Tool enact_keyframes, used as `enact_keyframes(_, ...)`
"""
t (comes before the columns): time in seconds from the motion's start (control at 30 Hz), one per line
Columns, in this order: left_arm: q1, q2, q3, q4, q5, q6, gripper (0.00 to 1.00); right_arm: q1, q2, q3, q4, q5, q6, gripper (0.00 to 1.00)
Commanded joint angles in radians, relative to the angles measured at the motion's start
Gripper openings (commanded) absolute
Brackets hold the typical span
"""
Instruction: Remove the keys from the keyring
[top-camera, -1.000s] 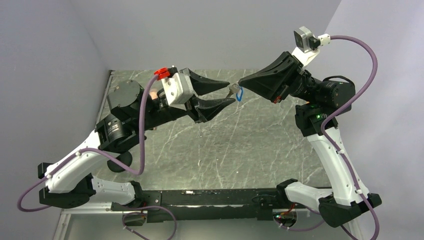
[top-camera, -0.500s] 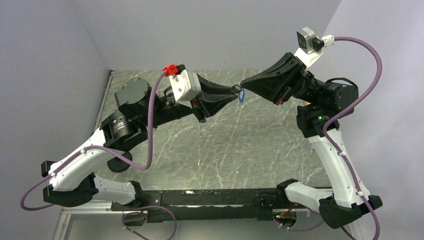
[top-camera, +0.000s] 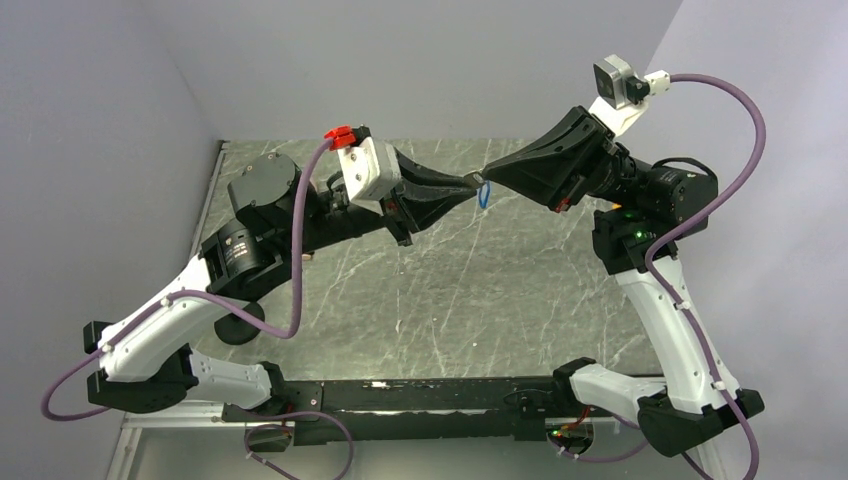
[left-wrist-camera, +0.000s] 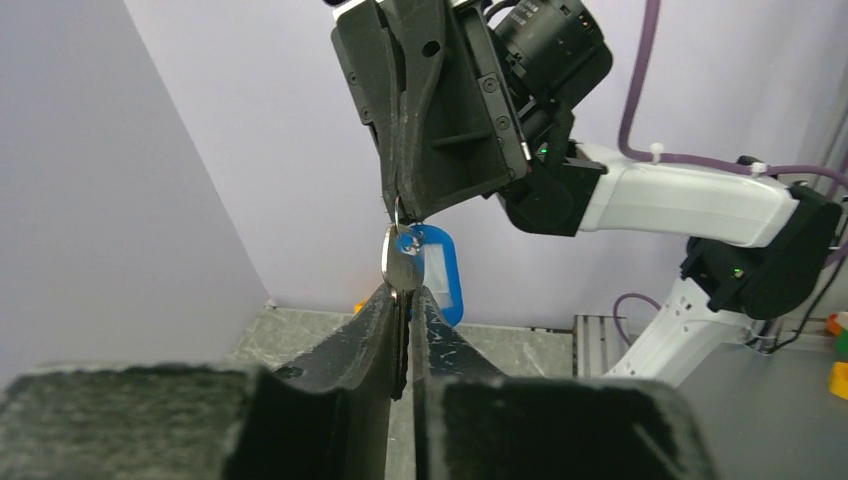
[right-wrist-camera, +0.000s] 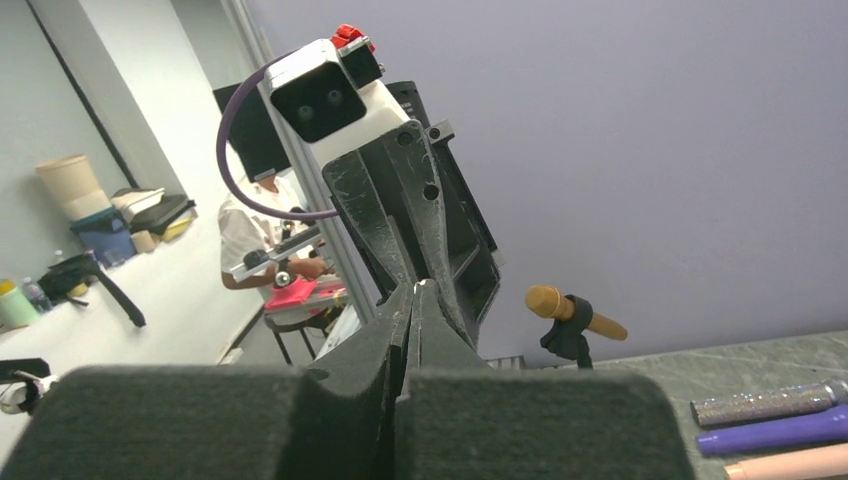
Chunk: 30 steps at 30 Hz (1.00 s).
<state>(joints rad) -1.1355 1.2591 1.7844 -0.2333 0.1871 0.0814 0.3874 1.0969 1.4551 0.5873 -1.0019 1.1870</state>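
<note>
The keys (left-wrist-camera: 401, 266), with a silvery head, hang in mid-air between both grippers, with a blue plastic tag (left-wrist-camera: 443, 278) beside them. My left gripper (left-wrist-camera: 405, 300) is shut on the key blade from the left. My right gripper (left-wrist-camera: 398, 205) comes from the right and is shut on the keyring's top, which is mostly hidden. In the top view the left gripper (top-camera: 467, 183) and right gripper (top-camera: 489, 177) meet tip to tip above the far table, with the blue tag (top-camera: 483, 196) dangling below. In the right wrist view the right gripper (right-wrist-camera: 418, 296) pinches a silvery sliver.
The marbled grey table (top-camera: 450, 300) lies below, with walls on the left, back and right. In the right wrist view a brown cylinder (right-wrist-camera: 575, 312) in a black clip stands behind, and glittery (right-wrist-camera: 780, 403), purple (right-wrist-camera: 775, 432) and peach (right-wrist-camera: 790, 462) cylinders lie at lower right.
The left gripper was open a second ago and has shut on the key. The left arm shifted slightly right towards the right gripper, which barely moved.
</note>
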Motion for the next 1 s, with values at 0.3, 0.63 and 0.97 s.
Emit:
enact_keyframes(0.3, 0.031, 0.012, 0.073, 0.016, 0.091, -0.064, 0.0, 0.002, 0.028, -0.018, 0.249, -0.093, 0.196, 0.0)
enact_keyframes(0.63, 0.035, 0.008, 0.067, 0.035, 0.128, -0.046, 0.0, 0.002, 0.093, -0.067, 0.612, -0.052, 0.506, 0.0)
enact_keyframes(0.97, 0.038, 0.014, 0.077, 0.029, 0.168, 0.045, 0.0, 0.002, 0.142, -0.053, 0.768, -0.035, 0.666, 0.0)
